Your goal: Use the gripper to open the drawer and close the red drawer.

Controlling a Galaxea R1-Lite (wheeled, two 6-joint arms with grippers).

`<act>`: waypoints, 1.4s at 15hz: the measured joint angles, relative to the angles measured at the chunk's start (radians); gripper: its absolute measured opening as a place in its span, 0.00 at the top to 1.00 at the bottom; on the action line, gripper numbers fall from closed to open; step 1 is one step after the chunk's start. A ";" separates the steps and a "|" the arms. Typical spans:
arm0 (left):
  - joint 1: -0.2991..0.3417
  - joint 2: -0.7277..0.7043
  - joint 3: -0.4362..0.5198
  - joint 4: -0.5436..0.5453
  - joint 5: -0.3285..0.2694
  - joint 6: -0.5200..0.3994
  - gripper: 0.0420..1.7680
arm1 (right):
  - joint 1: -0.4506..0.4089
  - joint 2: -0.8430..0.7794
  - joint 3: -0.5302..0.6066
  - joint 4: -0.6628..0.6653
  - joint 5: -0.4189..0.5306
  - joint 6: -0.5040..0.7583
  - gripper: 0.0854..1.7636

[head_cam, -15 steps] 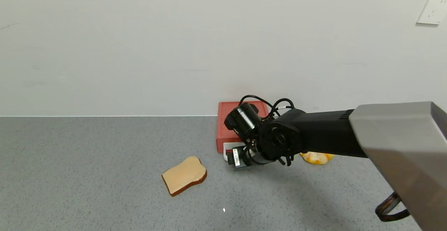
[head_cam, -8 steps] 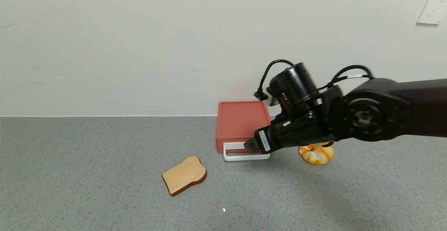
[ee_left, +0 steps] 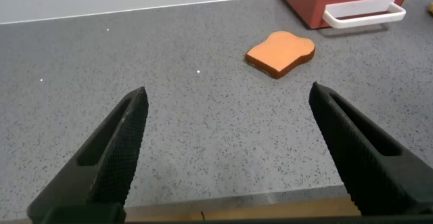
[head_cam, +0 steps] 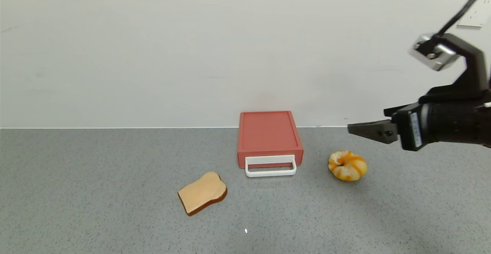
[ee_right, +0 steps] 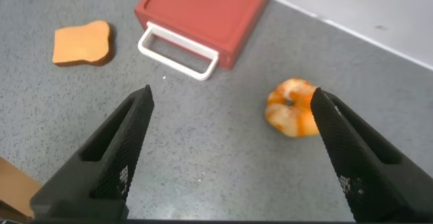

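Right gripper [head_cam: 351, 128] now withdrawn, raised well right of drawer [head_cam: 268, 137], above bun [head_cam: 347, 165]; half second ago at handle [head_cam: 271, 165]. Jaws apart, empty. Drawer looks shut, against wall, bread [head_cam: 202, 192] near its front-left. Task likely finished. Left gripper [ee_left: 226, 160] parked, spread wide.

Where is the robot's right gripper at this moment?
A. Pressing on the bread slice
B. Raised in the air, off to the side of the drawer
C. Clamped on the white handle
B: the right gripper hangs open above the table, clear of the red drawer and its white handle.
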 joint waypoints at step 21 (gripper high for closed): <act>0.000 0.000 0.000 0.000 0.000 0.001 0.03 | -0.506 -1.042 0.541 0.098 0.011 0.062 0.03</act>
